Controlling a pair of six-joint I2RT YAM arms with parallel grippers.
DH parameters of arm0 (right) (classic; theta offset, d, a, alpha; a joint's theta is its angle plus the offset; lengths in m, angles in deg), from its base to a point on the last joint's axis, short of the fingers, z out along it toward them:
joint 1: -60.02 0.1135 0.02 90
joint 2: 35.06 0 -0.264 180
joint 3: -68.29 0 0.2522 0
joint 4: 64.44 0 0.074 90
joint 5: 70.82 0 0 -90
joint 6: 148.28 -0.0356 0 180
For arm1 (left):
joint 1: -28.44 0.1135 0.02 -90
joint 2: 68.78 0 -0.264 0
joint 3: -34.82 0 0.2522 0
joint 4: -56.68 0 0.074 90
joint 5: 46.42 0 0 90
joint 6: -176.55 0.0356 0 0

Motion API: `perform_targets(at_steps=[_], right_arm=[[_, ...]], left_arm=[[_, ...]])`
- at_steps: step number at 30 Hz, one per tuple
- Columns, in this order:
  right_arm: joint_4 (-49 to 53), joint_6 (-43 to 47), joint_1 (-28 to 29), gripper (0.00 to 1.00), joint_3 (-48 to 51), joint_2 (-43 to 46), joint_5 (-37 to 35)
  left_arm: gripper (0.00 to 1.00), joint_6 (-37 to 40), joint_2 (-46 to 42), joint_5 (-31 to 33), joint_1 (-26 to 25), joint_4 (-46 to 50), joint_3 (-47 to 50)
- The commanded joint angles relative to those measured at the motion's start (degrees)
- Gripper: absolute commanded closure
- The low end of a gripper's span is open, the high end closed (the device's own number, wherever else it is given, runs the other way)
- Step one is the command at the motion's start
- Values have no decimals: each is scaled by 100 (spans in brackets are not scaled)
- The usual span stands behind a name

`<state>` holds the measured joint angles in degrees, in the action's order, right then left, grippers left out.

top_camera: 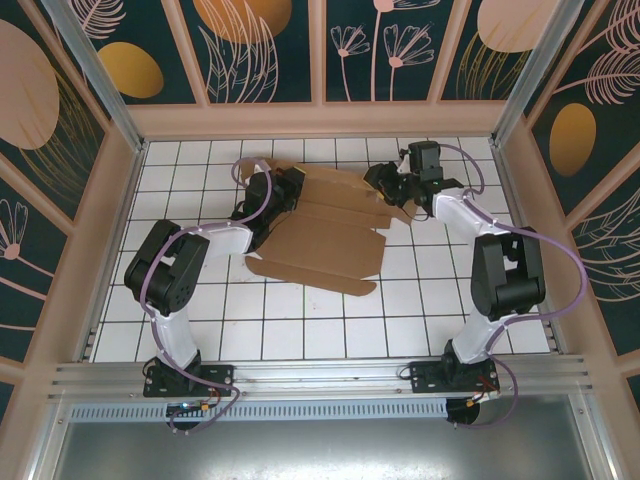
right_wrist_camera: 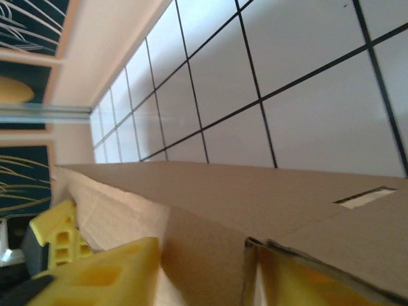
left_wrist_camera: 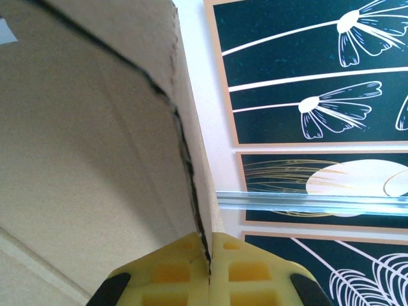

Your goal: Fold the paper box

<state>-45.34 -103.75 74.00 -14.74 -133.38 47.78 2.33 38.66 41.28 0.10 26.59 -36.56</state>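
While left tool [left_wrist_camera: 209,247] pinches paper box [top_camera: 320,240] edge tight, right tool [top_camera: 388,187] straddles another edge, hold unclear

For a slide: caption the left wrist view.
The left gripper pinches the paper box's edge, floral wall panels behind.

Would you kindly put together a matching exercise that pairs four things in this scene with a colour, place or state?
Things:
1. paper box
2. table
3. left gripper
4. right gripper

Descriptions:
a. white with dark grid lines
b. at the sheet's right end
c. brown cardboard
d. shut on the sheet's left side

Pairs: 1-c, 2-a, 3-d, 4-b.
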Motion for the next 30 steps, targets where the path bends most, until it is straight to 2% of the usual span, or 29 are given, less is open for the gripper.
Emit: perform_targets(at_steps=[1, 4, 8, 11, 13, 15, 17, 20, 22, 25, 28, 30], right_arm=[[-462, -266, 9, 67, 189, -34, 86], [-429, -246, -24, 68, 218, -6, 17], [193, 320, -51, 46, 116, 337, -637], [552, 811, -62, 39, 325, 891, -1262], [683, 1071, -87, 39, 590, 1273, -1545], [626, 1293, -105, 43, 1048, 1687, -1720], [447, 1481, -101, 52, 1505, 1925, -1733], [363, 1627, -26, 67, 1851, 1785, -1653], [285, 1679, 126, 71, 1918, 1568, -1713], [196, 1768, 341, 70, 1833, 1107, -2040], [34, 1770, 373, 57, 1649, 511, -2074], [-132, 1788, 374, 53, 1509, 171, -2123]], left_arm=[[100, 4, 101, -87, 34, -119, 129], [100, 3, 64, -58, 39, -86, 129], [100, 62, -82, 114, 48, 181, 122], [100, 160, -245, 346, 56, 666, 25], [100, 244, -342, 545, 48, 1141, -109], [100, 238, -357, 720, 56, 1503, -256], [100, 249, -343, 838, 55, 1744, -380], [100, 239, -221, 912, 55, 1953, -574], [100, 213, -153, 888, 56, 1945, -609], [100, 157, -101, 793, 49, 1793, -544], [100, 119, -105, 682, 55, 1533, -420], [100, 138, -111, 612, 54, 1395, -382]])
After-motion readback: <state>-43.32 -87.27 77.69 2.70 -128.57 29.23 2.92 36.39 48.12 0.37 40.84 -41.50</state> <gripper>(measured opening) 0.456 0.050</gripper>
